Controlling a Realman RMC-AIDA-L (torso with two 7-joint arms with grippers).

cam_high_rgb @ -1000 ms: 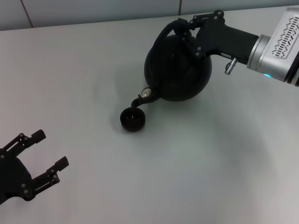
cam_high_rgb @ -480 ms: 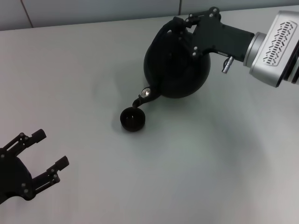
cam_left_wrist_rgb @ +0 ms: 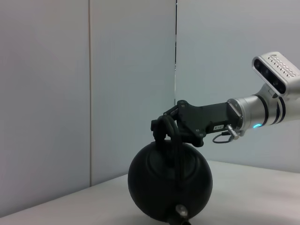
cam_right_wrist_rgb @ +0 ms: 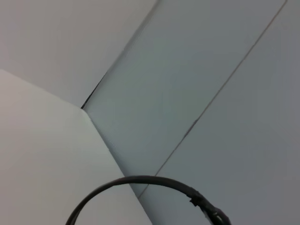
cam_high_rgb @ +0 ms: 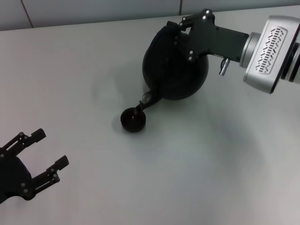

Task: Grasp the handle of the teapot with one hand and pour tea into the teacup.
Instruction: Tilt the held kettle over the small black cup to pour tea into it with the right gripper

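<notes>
The round matte-black teapot (cam_high_rgb: 174,68) is held off the table and tilted, its spout (cam_high_rgb: 146,100) pointing down over the tiny black teacup (cam_high_rgb: 133,119). My right gripper (cam_high_rgb: 183,29) is shut on the arched black handle (cam_high_rgb: 171,28) at the pot's top. The left wrist view shows the teapot (cam_left_wrist_rgb: 169,185) front on, spout toward the camera, with the right gripper (cam_left_wrist_rgb: 171,129) clamped on the handle. The right wrist view shows only the handle's hoop (cam_right_wrist_rgb: 140,187). My left gripper (cam_high_rgb: 42,152) is open and empty at the near left.
The white table (cam_high_rgb: 211,159) carries only the teacup. A wall with vertical panel seams (cam_left_wrist_rgb: 176,51) rises behind the table's far edge.
My right gripper has tilted the teapot further and shifted it slightly left, so the spout has dipped lower onto the teacup. The left arm has not moved.
</notes>
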